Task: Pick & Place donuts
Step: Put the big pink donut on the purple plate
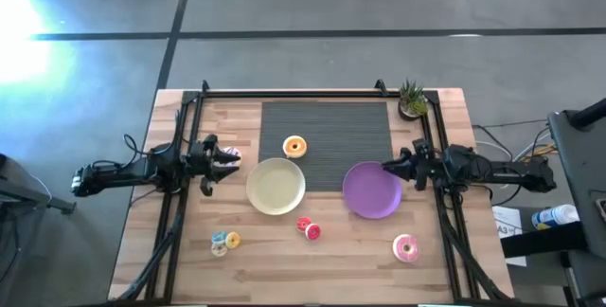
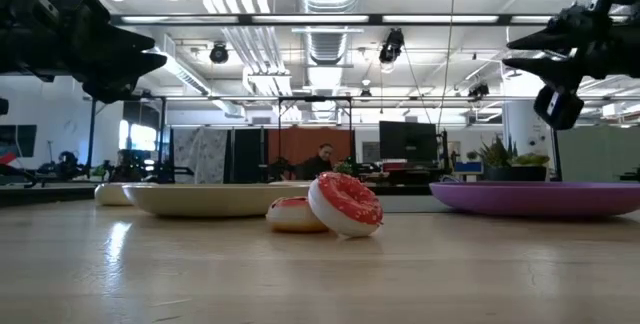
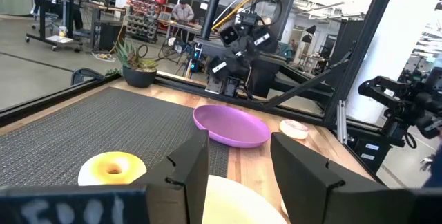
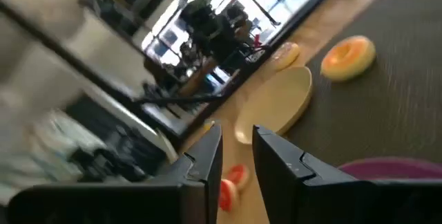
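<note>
Several small ring donuts lie flat on the table. An orange one (image 1: 294, 146) sits on the dark mat. Two red ones (image 1: 308, 227) are between the plates on the near side, one leaning on the other (image 2: 345, 204). A yellow and a teal one (image 1: 225, 242) lie near-left, and a pink one (image 1: 405, 247) near-right. A whitish one (image 1: 232, 155) lies just under my left gripper (image 1: 227, 159). That gripper is open, above the table left of the pale-yellow plate (image 1: 276, 186). My right gripper (image 1: 388, 167) hovers at the purple plate's (image 1: 371, 190) far-right rim, open with a narrow gap (image 4: 238, 158).
A dark ribbed mat (image 1: 327, 141) covers the table's far middle. A small potted plant (image 1: 412, 100) stands at the far-right corner. Black frame rails run along the left, right and far edges. Bare wood lies along the near edge around the donuts.
</note>
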You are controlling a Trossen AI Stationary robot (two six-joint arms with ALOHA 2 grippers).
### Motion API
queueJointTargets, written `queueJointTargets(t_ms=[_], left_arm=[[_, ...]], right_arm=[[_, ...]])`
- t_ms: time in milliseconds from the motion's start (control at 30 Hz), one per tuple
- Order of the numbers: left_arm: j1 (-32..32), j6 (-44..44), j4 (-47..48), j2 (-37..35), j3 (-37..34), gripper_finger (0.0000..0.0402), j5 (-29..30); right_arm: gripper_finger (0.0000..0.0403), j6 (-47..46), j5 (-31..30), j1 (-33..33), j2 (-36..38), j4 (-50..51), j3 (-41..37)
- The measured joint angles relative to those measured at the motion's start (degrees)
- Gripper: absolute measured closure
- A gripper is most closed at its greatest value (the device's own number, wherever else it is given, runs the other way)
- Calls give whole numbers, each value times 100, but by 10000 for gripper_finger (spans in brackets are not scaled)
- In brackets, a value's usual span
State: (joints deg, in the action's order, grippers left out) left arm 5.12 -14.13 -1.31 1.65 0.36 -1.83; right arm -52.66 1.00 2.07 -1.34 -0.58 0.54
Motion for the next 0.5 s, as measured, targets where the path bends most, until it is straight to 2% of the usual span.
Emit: queueJointTargets(t_ms=[133,200,267,367,500], left_arm=[[1,0,1,0,0,271,0],[0,0,1,0,0,271,-2],[1,0,1,0,0,271,0],[0,0,1,0,0,271,-1],[1,0,1,0,0,271,-1]], right_arm=[[334,-905,-485,-2,2,-104,1],[336,-1133,-532,-3,-18,-207,1],[335,-1159,-249,-2,-67,-339,1],[322,-1317,599,-48,-360,-520,8],[289,-1334,829,-410,-1018,-312,111]])
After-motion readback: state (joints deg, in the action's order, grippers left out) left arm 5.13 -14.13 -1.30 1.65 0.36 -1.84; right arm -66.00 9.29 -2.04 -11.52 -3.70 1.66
